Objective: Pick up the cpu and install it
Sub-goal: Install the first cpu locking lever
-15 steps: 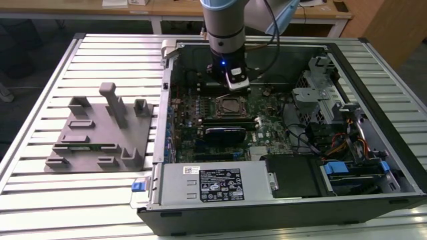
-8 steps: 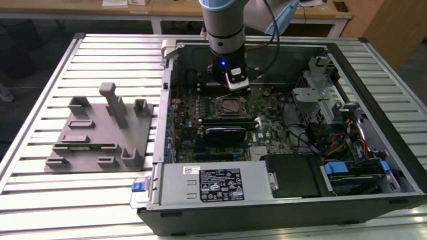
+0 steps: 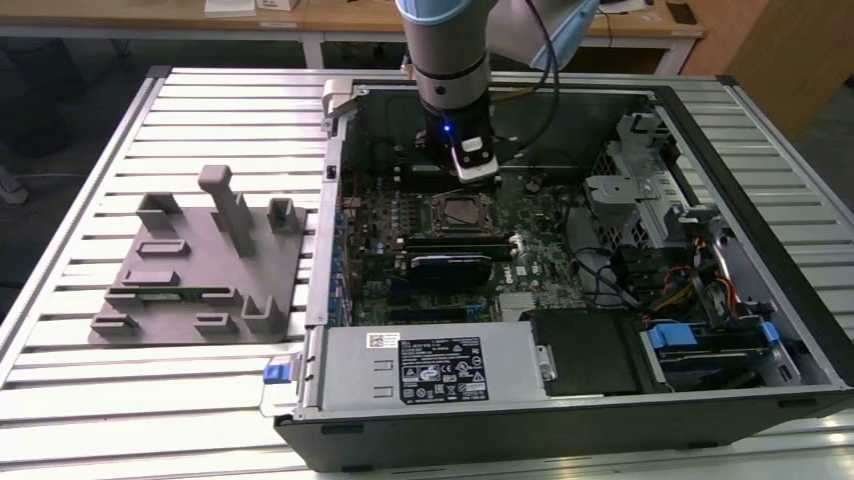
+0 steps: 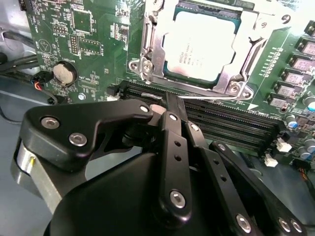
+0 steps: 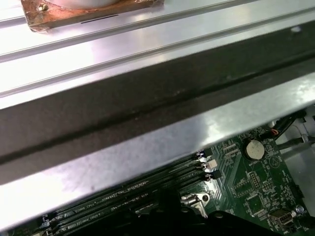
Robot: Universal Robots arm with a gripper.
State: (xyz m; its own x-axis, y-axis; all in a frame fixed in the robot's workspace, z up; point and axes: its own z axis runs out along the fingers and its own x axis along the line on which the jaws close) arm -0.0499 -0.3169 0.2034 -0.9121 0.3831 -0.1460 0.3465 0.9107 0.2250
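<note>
The cpu [image 4: 202, 45] lies flat in the motherboard socket, its silvery top facing up and the metal retention frame [image 4: 147, 59] around its edges. In the exterior view the cpu [image 3: 463, 210] sits at the middle of the board inside the open computer case. My gripper [image 4: 170, 102] hangs just beside the socket, over the memory slots [image 4: 231, 118], with its black linkages drawn together and nothing between the tips. Seen from outside, the gripper [image 3: 469, 174] is slightly above and behind the socket, apart from the chip.
A grey fixture block [image 3: 200, 270] lies on the slatted table at the exterior view's left. The case holds a power supply [image 3: 427, 365] in front, a drive cage and cables [image 3: 667, 250] at the right. A coin battery [image 4: 64, 73] sits near the socket.
</note>
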